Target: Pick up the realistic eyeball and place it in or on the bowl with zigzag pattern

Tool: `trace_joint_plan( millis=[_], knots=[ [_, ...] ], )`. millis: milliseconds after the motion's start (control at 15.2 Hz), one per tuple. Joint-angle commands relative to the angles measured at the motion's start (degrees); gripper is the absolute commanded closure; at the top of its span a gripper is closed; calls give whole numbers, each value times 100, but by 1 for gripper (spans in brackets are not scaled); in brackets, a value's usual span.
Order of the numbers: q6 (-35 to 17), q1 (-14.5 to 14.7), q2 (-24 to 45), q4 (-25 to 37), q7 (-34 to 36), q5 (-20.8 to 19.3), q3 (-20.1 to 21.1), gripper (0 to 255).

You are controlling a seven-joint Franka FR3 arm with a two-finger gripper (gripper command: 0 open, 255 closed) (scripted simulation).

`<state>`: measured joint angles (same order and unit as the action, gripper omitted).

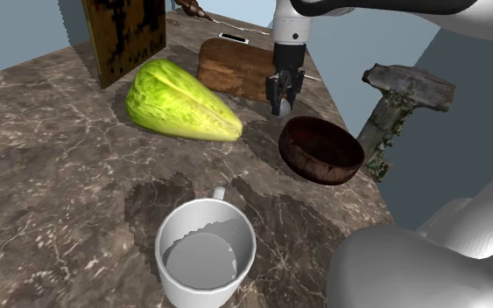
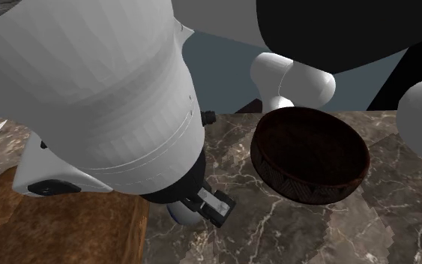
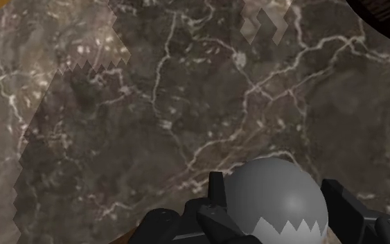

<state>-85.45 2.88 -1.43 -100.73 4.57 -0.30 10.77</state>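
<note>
Jaws clamped round the pale grey eyeball [image 3: 276,197], low over the counter [image 1: 60,175] beside the dark bowl [image 1: 314,168]. Carry step now; next, swing across its rim and release.

light: soft, moderate, from above | shadows: dark jagged-edged patches on marble tabletop [image 1: 43,157] beside mug [image 1: 205,254]

Grey ball [image 3: 278,197] clasped between the gripper [image 3: 274,184] and its black fingers [image 3: 216,195], brown white-veined marble top [image 3: 152,104] spreading beyond the ball, curved edge of a dark bowl [image 3: 388,10] well beyond the ball, apart from it
</note>
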Motion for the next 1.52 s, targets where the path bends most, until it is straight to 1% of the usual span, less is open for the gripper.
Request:
trace_joint_plan(
  millis=[0, 528, 1452],
  knots=[
    [0, 4, 4, -4, 0, 12, 5, 255],
    [-1, 4, 4, -5, -1, 12, 5, 255],
    [1134, 17, 213, 1335, 22, -22, 18, 255]
  ],
)
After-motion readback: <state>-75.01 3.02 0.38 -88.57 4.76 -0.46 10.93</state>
